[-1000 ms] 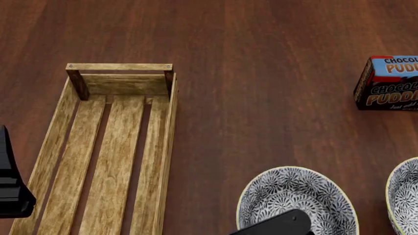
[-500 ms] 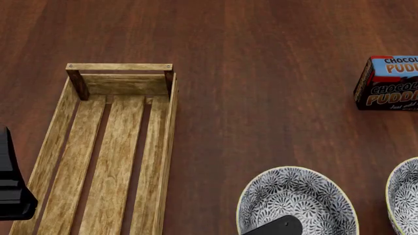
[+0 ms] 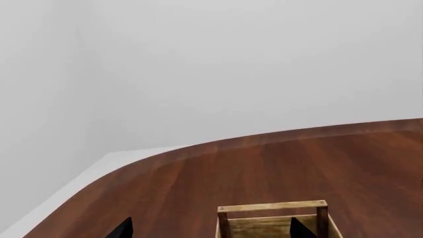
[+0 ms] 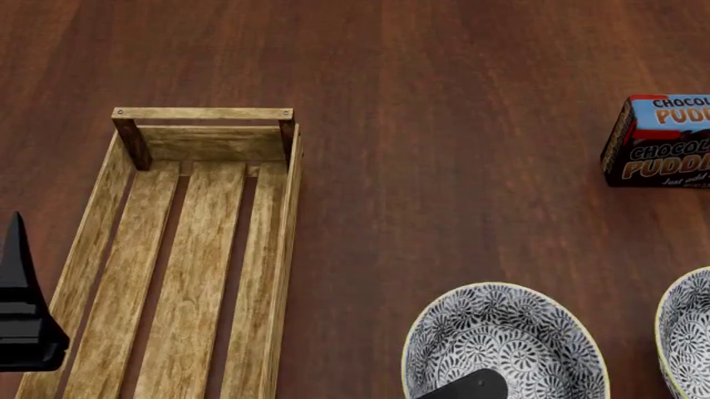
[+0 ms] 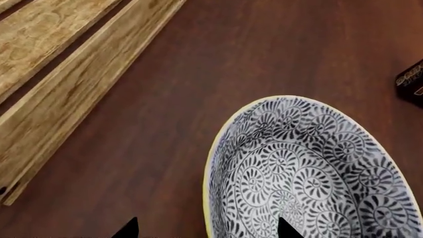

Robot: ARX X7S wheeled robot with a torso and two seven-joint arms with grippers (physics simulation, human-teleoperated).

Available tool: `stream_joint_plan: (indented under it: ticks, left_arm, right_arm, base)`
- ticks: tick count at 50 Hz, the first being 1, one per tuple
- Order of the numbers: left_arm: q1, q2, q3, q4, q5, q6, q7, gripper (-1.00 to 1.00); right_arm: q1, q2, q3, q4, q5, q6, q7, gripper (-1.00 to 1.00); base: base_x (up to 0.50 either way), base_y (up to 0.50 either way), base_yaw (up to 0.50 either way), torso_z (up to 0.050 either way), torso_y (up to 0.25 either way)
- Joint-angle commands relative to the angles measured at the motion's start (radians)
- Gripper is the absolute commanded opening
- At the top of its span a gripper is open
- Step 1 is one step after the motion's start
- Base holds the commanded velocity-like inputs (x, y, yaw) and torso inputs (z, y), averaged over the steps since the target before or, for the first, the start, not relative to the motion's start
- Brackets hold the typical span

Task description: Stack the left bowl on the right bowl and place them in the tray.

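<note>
The left bowl (image 4: 505, 337), white with a black floral pattern and a yellow rim, sits on the table near the front edge of the head view. The right bowl (image 4: 690, 331) has the same pattern and is cut off by the frame's right side. The tray (image 4: 291, 191), a long light-wood crate, lies empty at the left. My right gripper (image 5: 206, 230) is open, its two dark tips straddling the left bowl's (image 5: 310, 168) yellow rim. My left gripper (image 3: 211, 231) is open above the tray's (image 3: 272, 207) far end, holding nothing.
A blue chocolate pudding box (image 4: 660, 141) stands at the far right of the dark wood table (image 4: 444, 125). My left arm's black body (image 4: 22, 320) hangs beside the tray's left plank. The table's curved far edge (image 3: 165, 151) shows in the left wrist view.
My right arm's black body has drawn back toward the bottom of the head view, uncovering more of the left bowl. The left arm has shifted slightly. Bowls and tray have not moved.
</note>
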Motion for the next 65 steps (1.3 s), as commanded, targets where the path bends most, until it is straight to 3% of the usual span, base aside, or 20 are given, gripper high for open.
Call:
stream_joint_plan:
  ticks: [1,65]
  left_arm:
    - [0.000,-0.004,0.009,-0.006,-0.002,0.007,-0.005,1.00]
    - [0.012,-0.021,0.011,-0.014,-0.025,0.042,-0.036,1.00]
  right_arm:
    - [0.003,0.003,-0.018,0.028,-0.012,-0.014,-0.006,1.00]
    - [-0.016,0.012,-0.067,0.174,-0.054,-0.120,-0.051,1.00]
  base:
    - [0.00,0.00,0.00,0.000,0.000]
    - [0.00,0.00,0.00,0.000,0.000]
